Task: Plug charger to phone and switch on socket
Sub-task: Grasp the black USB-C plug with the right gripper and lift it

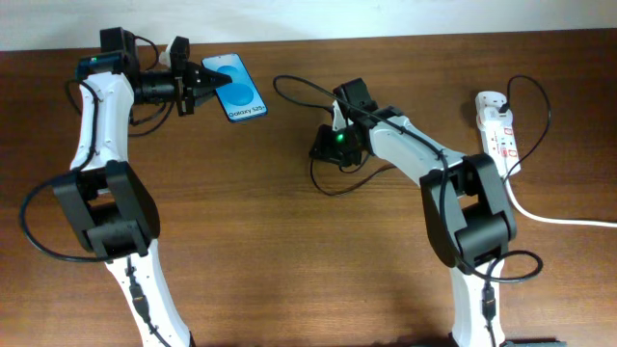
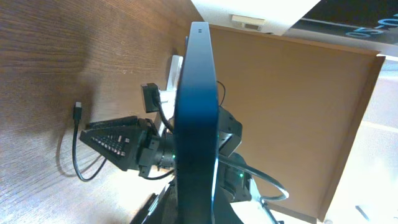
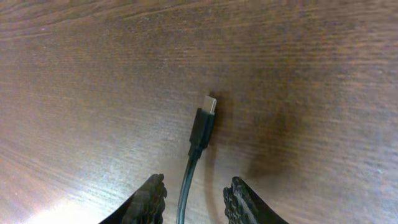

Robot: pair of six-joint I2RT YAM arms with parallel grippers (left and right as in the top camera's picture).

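My left gripper [image 1: 200, 85] is shut on the left edge of the phone [image 1: 237, 91], whose light-blue "Galaxy" screen faces up at the back left. In the left wrist view the phone [image 2: 196, 118] shows edge-on between the jaws. My right gripper [image 1: 324, 145] is open and low over the table centre. In the right wrist view the charger's black plug tip [image 3: 203, 126] lies on the wood, its cable running back between the open fingers [image 3: 194, 198]. The tip also shows in the left wrist view [image 2: 77, 111]. The socket [image 1: 498, 127] lies at the far right.
The charger's slack cable [image 1: 327, 191] loops on the table around the right gripper and runs toward the socket. The socket's thick white cord [image 1: 554, 218] trails off the right edge. The table's back edge is just behind the phone.
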